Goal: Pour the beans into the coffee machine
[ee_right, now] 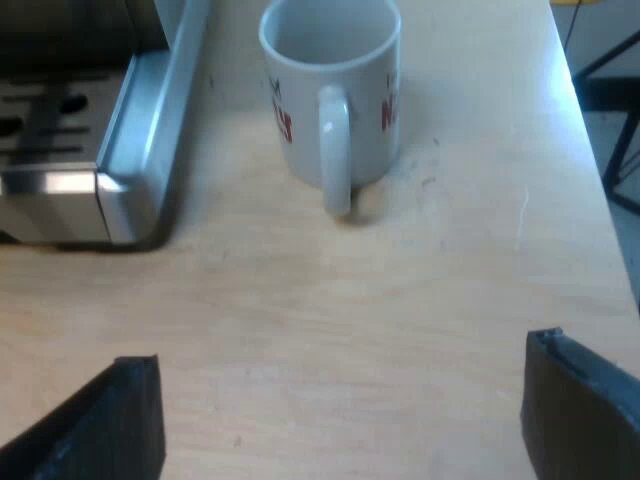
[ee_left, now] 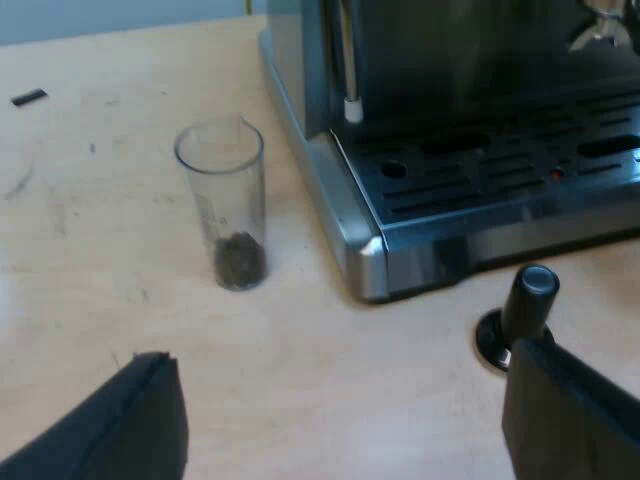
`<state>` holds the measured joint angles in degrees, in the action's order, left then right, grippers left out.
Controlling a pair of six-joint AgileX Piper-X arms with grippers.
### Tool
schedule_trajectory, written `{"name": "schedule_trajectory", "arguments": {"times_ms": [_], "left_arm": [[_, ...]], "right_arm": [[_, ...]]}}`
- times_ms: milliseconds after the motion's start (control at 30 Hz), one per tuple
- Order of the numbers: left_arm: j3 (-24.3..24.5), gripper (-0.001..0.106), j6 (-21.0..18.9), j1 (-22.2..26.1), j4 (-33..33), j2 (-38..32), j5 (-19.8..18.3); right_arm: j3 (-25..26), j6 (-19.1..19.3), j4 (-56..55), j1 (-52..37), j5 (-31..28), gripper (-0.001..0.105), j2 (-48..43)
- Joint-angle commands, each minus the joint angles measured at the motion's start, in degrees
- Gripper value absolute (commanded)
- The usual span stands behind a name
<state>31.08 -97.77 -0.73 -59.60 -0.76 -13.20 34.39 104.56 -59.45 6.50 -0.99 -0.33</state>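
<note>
The measuring glass [ee_left: 221,190] is clear and stands upright on the pale wooden table [ee_left: 90,260], with a small heap of dark beans [ee_left: 239,262] at its bottom. It is near the corner of the steel espresso machine [ee_left: 470,170] base, not touching it.

Meas. glass [ee_left: 221,205] upright on desk [ee_left: 90,250], beside machine [ee_left: 450,170] corner, beans [ee_left: 239,262] in btm. Tamper [ee_left: 527,300] on desk at machine front. Mug [ee_right: 332,95] betw. machine side & desk edge.

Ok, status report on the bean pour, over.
Left gripper and right gripper open, empty. Measuring glass upright beside espresso machine, beans in its bottom, unpoured. Black-knob tamper close by left gripper; mug before right.
</note>
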Motion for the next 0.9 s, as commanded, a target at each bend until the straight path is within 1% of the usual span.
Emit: {"name": "schedule_trajectory", "arguments": {"times_ms": [33,133,200,233,267,333,467,633,700,900], "left_arm": [[2.19,0.067,-0.66,-0.39,1.45,-1.18,1.94],[3.86,0.067,-0.66,-0.39,2.52,-0.26,3.13],[4.31,0.067,-0.66,-0.39,3.03,0.23,3.68],[4.97,0.067,-0.66,-0.39,3.46,1.09,4.94],[5.09,0.067,-0.66,-0.39,3.63,1.34,5.08],[5.27,0.067,-0.66,-0.39,4.45,2.83,5.11],[5.27,0.067,-0.66,-0.39,5.33,5.78,5.11],[5.27,0.067,-0.66,-0.39,7.53,9.43,4.33],[5.27,0.067,-0.66,-0.39,7.92,10.28,4.15],[5.27,0.067,-0.66,-0.39,8.99,12.04,3.97]], "right_arm": [[3.47,1.23,0.07,-0.31,3.35,0.079,0.96],[6.27,2.16,0.07,-0.31,6.44,0.079,3.08],[7.20,2.38,0.07,-0.31,7.34,0.079,3.93],[8.87,2.38,0.31,-0.12,8.95,0.079,5.54],[9.04,2.38,0.37,-0.12,9.21,0.079,5.54],[11.07,3.02,1.17,-0.14,12.48,0.079,7.63],[13.53,3.76,4.50,1.12,16.35,0.079,10.73],[15.64,8.29,7.20,6.12,16.61,0.079,15.28],[15.85,8.86,7.67,7.80,16.73,0.079,16.53],[15.84,8.85,10.82,14.81,16.68,0.079,22.09]]}}
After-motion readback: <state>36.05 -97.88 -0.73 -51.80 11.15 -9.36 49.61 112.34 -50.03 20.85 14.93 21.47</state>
